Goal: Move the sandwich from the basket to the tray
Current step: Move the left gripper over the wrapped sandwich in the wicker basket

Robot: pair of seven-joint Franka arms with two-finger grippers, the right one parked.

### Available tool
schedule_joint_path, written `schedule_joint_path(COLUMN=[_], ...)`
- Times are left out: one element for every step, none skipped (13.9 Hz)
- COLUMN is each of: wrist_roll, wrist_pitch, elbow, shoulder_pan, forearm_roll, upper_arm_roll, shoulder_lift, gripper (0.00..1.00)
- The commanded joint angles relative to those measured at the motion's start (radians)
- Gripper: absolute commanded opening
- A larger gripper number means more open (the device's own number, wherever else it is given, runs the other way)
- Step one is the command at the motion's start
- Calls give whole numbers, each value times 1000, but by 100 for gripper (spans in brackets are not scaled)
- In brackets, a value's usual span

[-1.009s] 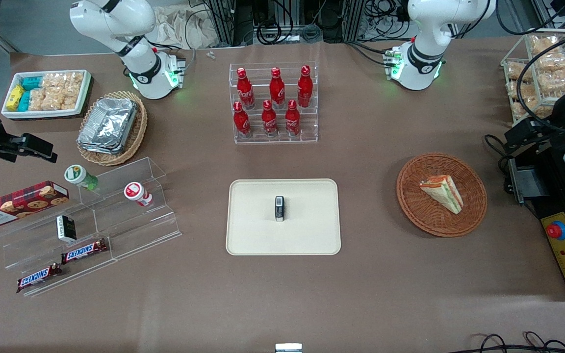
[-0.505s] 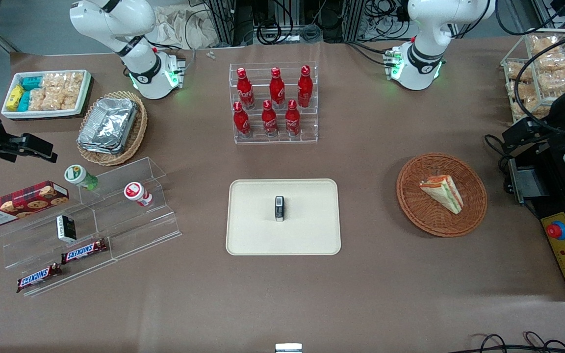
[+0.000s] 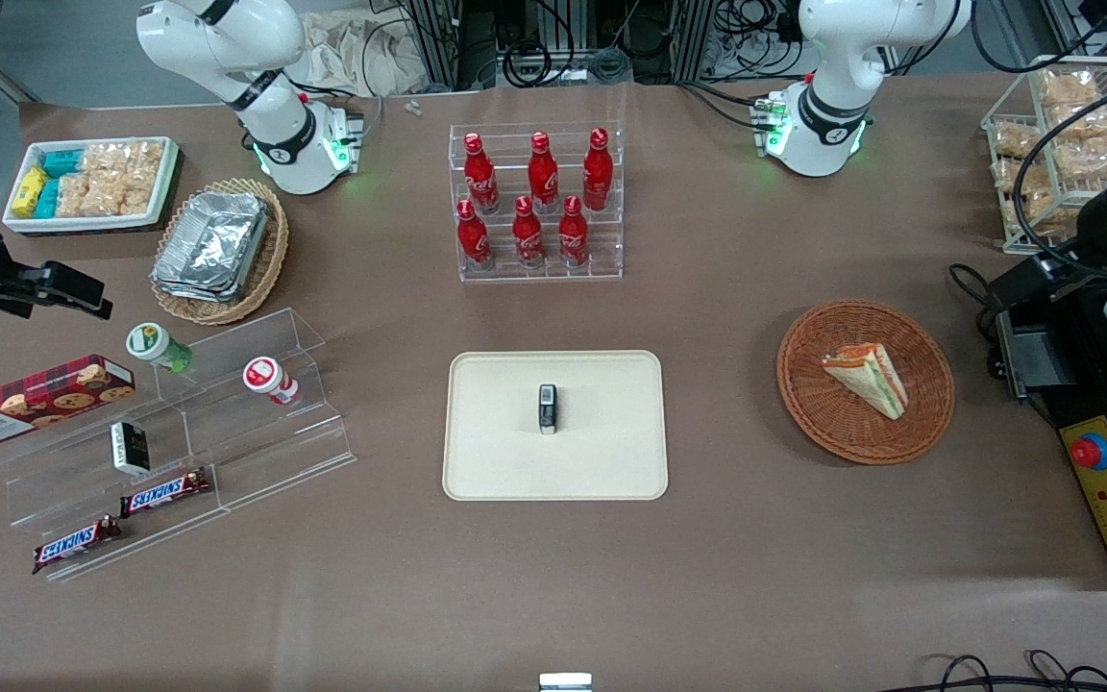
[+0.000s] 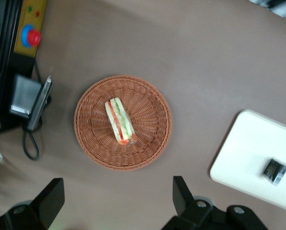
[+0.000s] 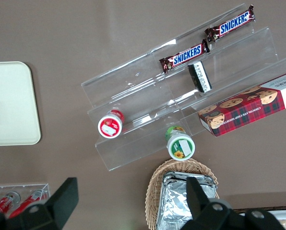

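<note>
Approach step: your gripper hangs high above the basket, jaws spread wide, holding nothing. The sandwich lies in the basket; the tray waits nearby. Next: descend, straddle the wedge.

Six red cola bottles, two Snickers bars, two wicker baskets, one sandwich, one tray, two grippers.
</note>
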Motion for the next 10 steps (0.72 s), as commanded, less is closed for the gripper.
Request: schedule_joint_path(wrist_roll=[-190,-250,-287,-322,-376,-408,-417,-418,-415,-410], wrist_pitch=[23,31,54,91,143,196,246,305,380,446], elbow=[-60,-89,-133,-188,-250,-315,-380,-449,-516,-572], shoulder_pan=[1,0,0,1,1,1,-3,-9,-9,-15], forearm_roll=[-5,-4,-4,-4,-4,-4,1,11,13,15], upper_arm_roll=[-2,-2,0,0,0,0,-2,-2,-2,-2], shoulder_lift=[-8,-10,-13,-16,-19,-21,-22,-25,-27,-25], gripper=[100,100,100,100,100,100,100,100,100,100])
